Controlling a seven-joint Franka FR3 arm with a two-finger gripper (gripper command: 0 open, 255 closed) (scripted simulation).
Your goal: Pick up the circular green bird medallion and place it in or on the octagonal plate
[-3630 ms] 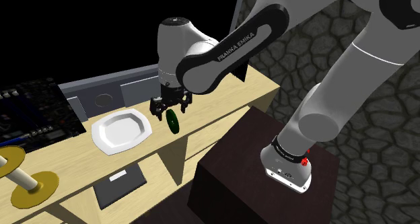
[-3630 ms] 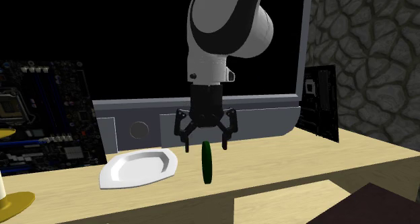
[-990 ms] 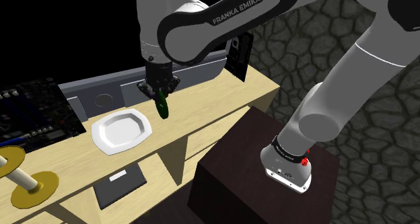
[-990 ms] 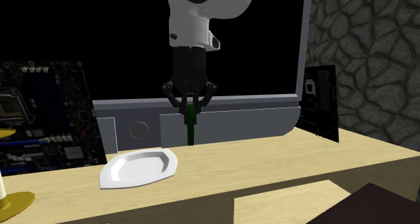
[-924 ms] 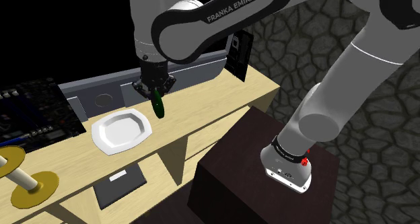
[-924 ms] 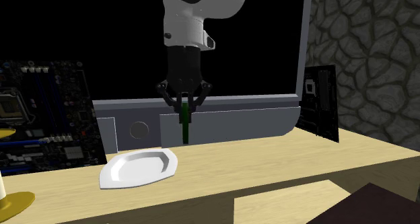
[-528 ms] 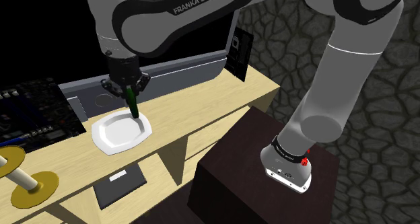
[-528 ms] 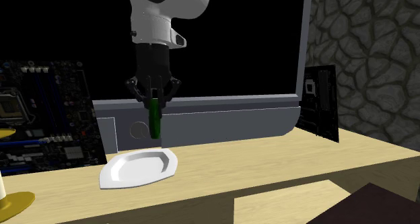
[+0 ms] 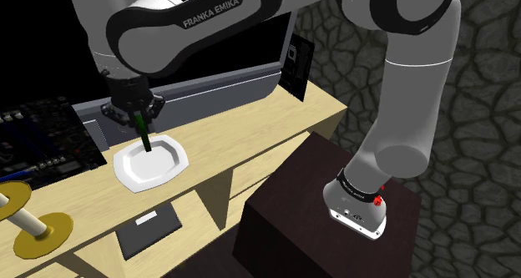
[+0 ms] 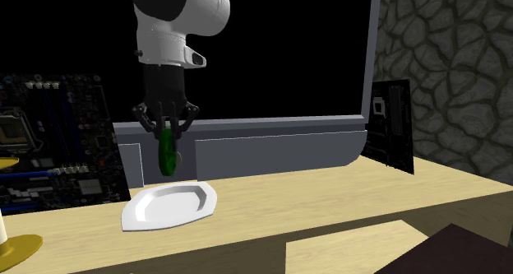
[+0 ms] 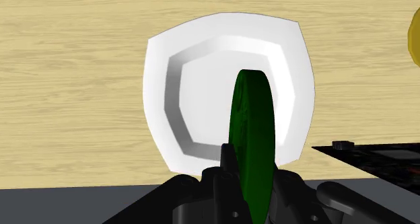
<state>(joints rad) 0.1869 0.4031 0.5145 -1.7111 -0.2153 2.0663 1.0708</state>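
My black gripper (image 9: 138, 118) (image 10: 167, 129) is shut on the green medallion (image 9: 144, 139) (image 10: 168, 151) (image 11: 252, 142), which hangs edge-on from the fingers, upright. The white octagonal plate (image 9: 154, 169) (image 10: 189, 208) (image 11: 202, 81) lies flat on the light wooden tabletop. The medallion hangs in the air over the plate, well above it and not touching it. In the wrist view the green disc stands in front of the plate's middle, and the fingers clasp its lower part.
A grey monitor base (image 10: 271, 149) runs along the back of the wooden table (image 9: 242, 143). A circuit board (image 9: 37, 139) stands behind the plate. A gold stand with a white post (image 9: 37, 230) sits near the front corner; a dark pad (image 9: 149, 230) lies on a lower shelf.
The arm has carried the held medallion toward the shoulder view's left, from beside the plate to above it. Before that, the grip closed on the medallion.
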